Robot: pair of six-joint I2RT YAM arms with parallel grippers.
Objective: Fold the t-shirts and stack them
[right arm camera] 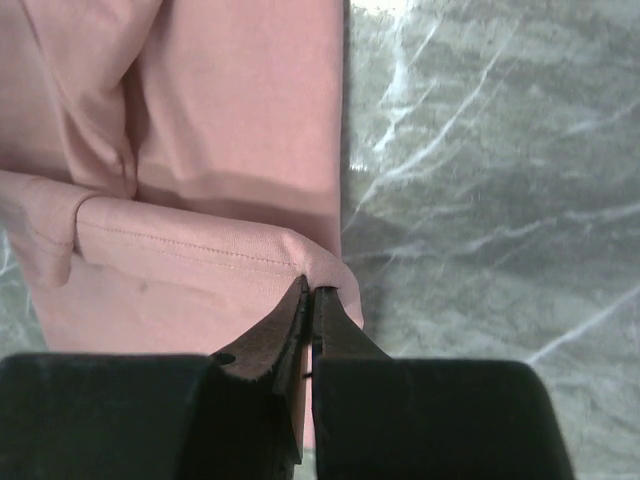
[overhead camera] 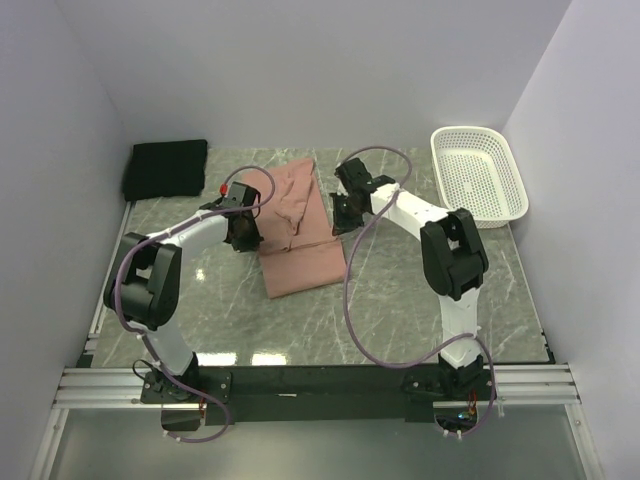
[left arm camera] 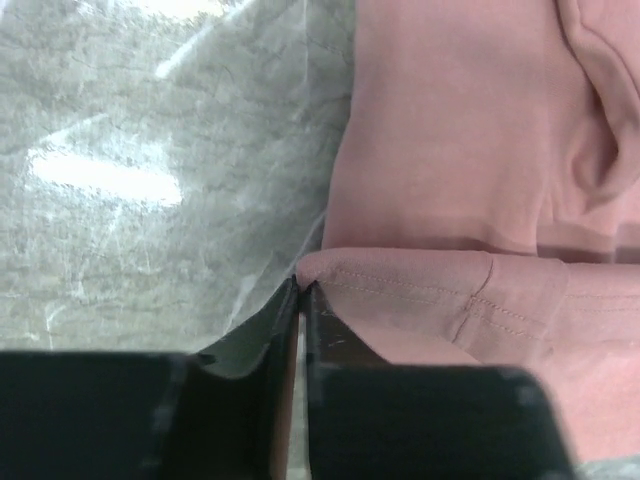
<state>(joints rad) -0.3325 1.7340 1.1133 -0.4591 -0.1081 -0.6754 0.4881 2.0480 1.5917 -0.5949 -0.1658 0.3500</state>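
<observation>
Pink shirt (overhead camera: 300, 262) lay on the table (overhead camera: 240, 322), its folded hem pinched in the nearly closed left gripper (left arm camera: 300, 288) and right gripper (right arm camera: 310, 292). I judged uneven release or drag could skew the fold.

Marble table (overhead camera: 420, 290) bears pink t-shirt (overhead camera: 300, 262), black t-shirt (overhead camera: 165, 168), white basket (overhead camera: 478, 178).

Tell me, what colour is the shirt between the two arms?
The t-shirt is dusty salmon pink, clearest in the top external view.

White-black arms (overhead camera: 195, 235), purple cables (overhead camera: 346, 290), black fingers (left arm camera: 335, 345).
</observation>
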